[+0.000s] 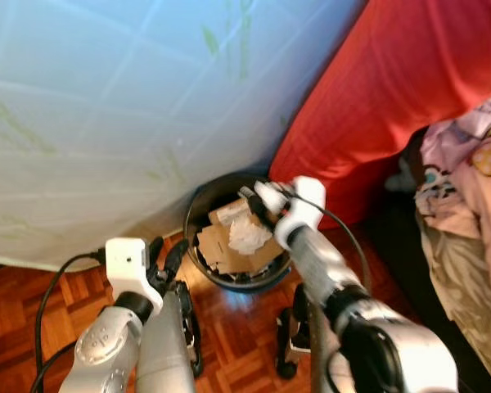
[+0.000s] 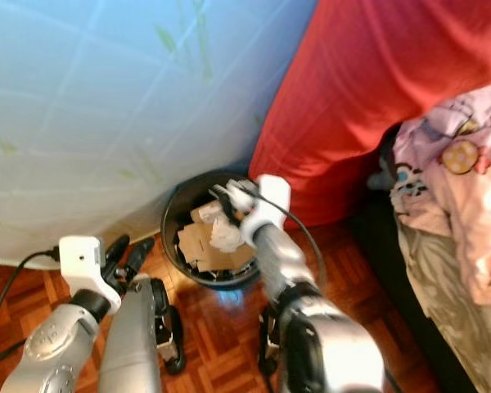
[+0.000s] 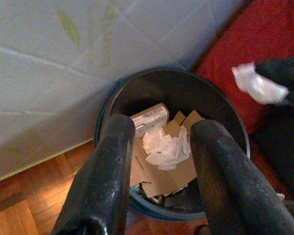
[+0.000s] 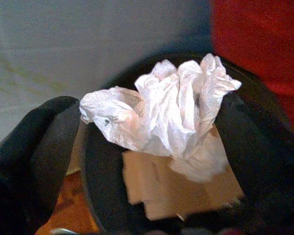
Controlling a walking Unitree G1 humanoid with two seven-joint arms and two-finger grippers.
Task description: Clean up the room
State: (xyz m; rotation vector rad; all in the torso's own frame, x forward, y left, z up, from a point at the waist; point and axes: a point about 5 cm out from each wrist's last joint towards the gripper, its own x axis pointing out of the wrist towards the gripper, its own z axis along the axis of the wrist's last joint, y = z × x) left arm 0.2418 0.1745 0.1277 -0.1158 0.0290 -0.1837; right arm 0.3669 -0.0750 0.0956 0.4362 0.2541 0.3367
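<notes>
A pale blue wall (image 1: 106, 106) with faint green marks took up most of the scene, with a red curtain (image 1: 376, 90) hanging beside it and a patterned pink blanket (image 1: 466, 188) bunched up off to the right. Below that, reddish parquet floor (image 1: 237, 327) was seen. A round black trash bin (image 1: 198, 214) was parked right where wall and curtain met, already loaded with torn cardboard pieces (image 3: 166, 171), a small labelled box (image 3: 149, 116) and one crumpled tissue (image 3: 165, 149). The right gripper (image 1: 258, 205) was held right over the bin's opening, fingers pinched on a second crumpled white tissue (image 4: 161, 110), so that one was up in the air above the cardboard. The left gripper (image 1: 165, 254) was kept higher up, beside the bin, fingers spread apart with nothing between them.
</notes>
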